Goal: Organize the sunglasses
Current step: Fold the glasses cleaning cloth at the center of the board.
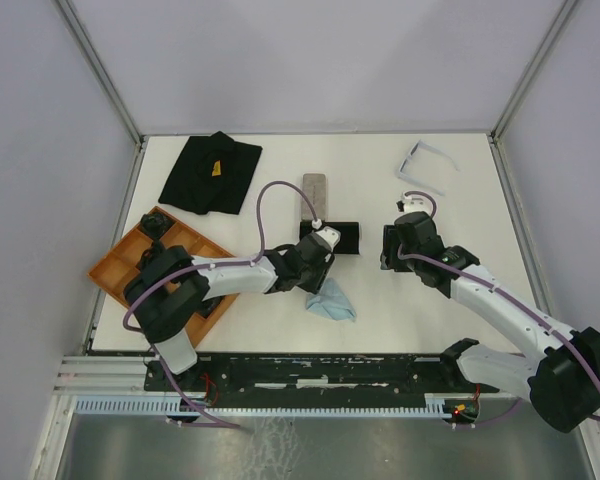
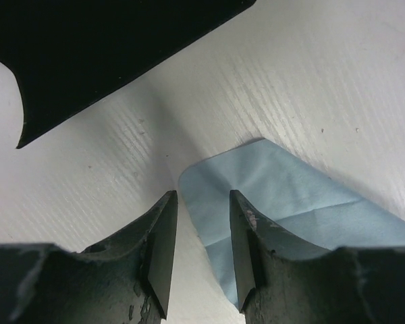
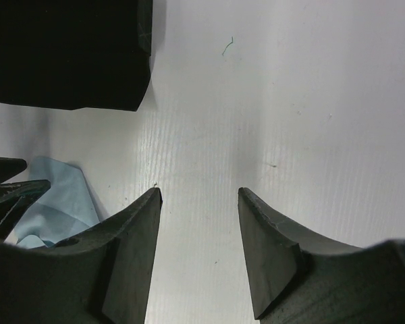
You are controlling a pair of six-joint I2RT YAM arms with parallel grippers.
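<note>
- Table (image 1: 360, 160): matte white with a fine linear grain, which shows only in the wrist views. A metal frame borders it.
- Pale-framed sunglasses (image 1: 425, 165): thin translucent frame with the arms unfolded. They lie at the far right of the table, well apart from both grippers, and show only in the top view.
- Grey case (image 1: 315, 192): slim oblong at far centre. Its near end is just beside the black case (image 1: 345, 237), a flat matte block with sharp corners.
- Blue cloth (image 1: 335, 303): soft, creased and loosely folded, near centre.
- Black fabric (image 1: 195, 175): a folded square with a small yellow mark, far left.
- Orange tray (image 1: 118, 255): rigid and divided into compartments, set at an angle by the left edge. A dark item (image 1: 155, 222) at its far corner is too small to identify.
- Left gripper (image 2: 202, 196): dark scuffed fingers set slightly apart and pinching nothing. They hang low over the cloth's edge, with the black case beyond.
- Right gripper (image 3: 199, 192): fingers spread wider over bare table and holding nothing. Its wrist view takes in the cloth and the case at its left.
- Open room: the far-centre strip and the near right of the table.
</note>
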